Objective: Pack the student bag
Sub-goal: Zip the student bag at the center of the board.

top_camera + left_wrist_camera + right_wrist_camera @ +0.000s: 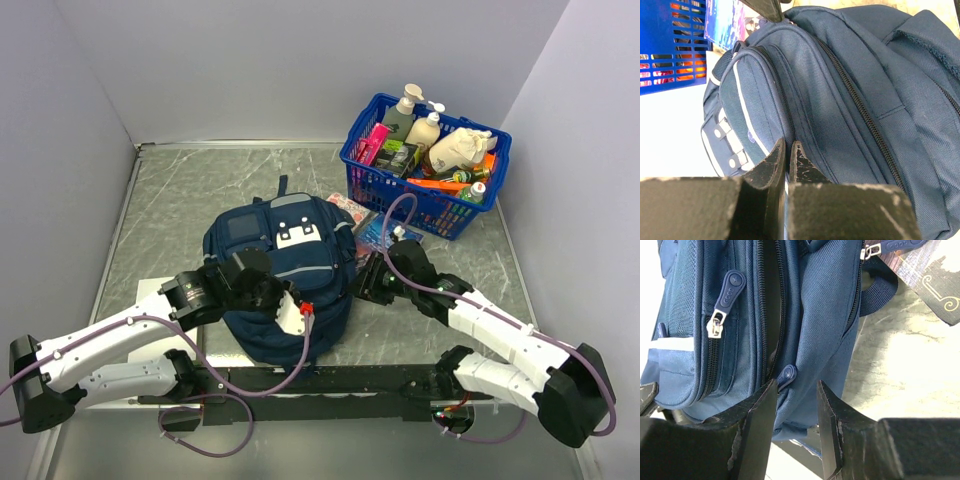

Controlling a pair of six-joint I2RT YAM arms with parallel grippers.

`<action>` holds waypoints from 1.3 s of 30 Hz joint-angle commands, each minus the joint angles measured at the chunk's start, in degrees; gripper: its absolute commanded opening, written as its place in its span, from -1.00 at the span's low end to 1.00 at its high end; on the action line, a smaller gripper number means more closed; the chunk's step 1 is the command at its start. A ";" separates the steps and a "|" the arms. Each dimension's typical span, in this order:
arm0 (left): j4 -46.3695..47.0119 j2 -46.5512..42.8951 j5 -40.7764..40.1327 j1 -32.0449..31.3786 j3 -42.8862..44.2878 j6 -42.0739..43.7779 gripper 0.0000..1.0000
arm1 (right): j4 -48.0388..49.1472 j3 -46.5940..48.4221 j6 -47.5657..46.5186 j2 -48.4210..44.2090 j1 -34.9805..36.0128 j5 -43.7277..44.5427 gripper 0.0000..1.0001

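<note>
While left gripper (pixel 788 146) sits closed, right gripper (pixel 796 383) gapes at the woven student bag (pixel 322 268).

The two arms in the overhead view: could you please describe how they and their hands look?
Both the left arm and right arm have white links joined by black cylindrical joints, with a purple cable looping along each. A small red connector sits near the left wrist. The left hand and right hand each have two black wedge-shaped fingers with scuffed, chipped edges.
</note>
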 commanded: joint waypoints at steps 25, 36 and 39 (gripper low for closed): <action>-1.20 -7.71 5.13 3.07 4.92 4.58 -0.98 | 23.03 -5.66 -71.47 -12.09 6.38 -9.13 -0.03; -1.73 -11.84 4.69 3.42 1.93 5.89 -0.98 | 23.47 -1.53 -76.32 -2.86 6.38 -29.52 0.02; -1.56 -12.20 4.61 3.42 1.66 6.07 -0.98 | 22.07 -1.52 -77.72 -1.72 6.82 -30.32 0.02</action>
